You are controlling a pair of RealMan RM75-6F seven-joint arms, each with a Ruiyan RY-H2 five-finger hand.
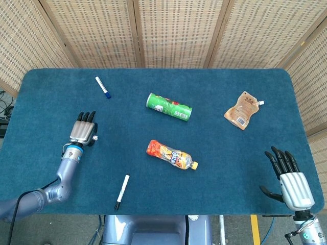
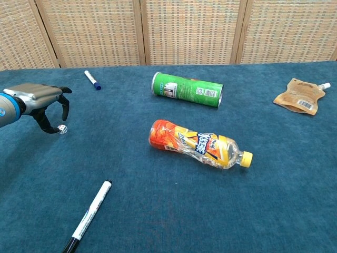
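The left hand (image 1: 84, 130) hovers low over the blue table (image 1: 214, 184), palm down, its fingers curled downward and spread around a small white die (image 2: 62, 129). The die sits on the cloth just under the fingertips (image 2: 65, 108); from the chest view the thumb reaches down right beside it, but I cannot tell whether anything actually touches it. The hand grips nothing.

Taking the die as the landmark: a blue-capped marker (image 1: 102, 87) lies well beyond it, toward the screen at the back. A black-tipped white marker (image 1: 122, 192) lies nearer the front edge, off to the right of the die. Further right of the die, mid-table, an orange drink bottle (image 1: 171, 154) lies on its side, yellow cap pointing away from the die. Behind the bottle a green tube can (image 1: 169, 106) also lies on its side. Far across from the die, toward the right rear, lies a tan spouted pouch (image 1: 242, 110).

The right hand (image 1: 287, 178) rests at the front right corner, well apart from everything, fingers extended and spread, holding nothing.
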